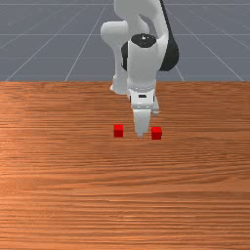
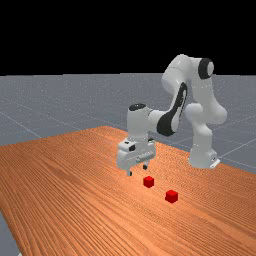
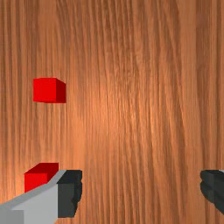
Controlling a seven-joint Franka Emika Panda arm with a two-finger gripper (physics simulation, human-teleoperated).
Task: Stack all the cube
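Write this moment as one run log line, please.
gripper: open, empty, above table | red cubes: on table, apart | stack: not built

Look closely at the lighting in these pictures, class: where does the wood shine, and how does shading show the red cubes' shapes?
Far view: a pale sheen on the table near the gripper, toward the arm's base; wrist view: a soft pale patch on the wood, and on the farther cube and nearer cube a bright red face beside a darker one.
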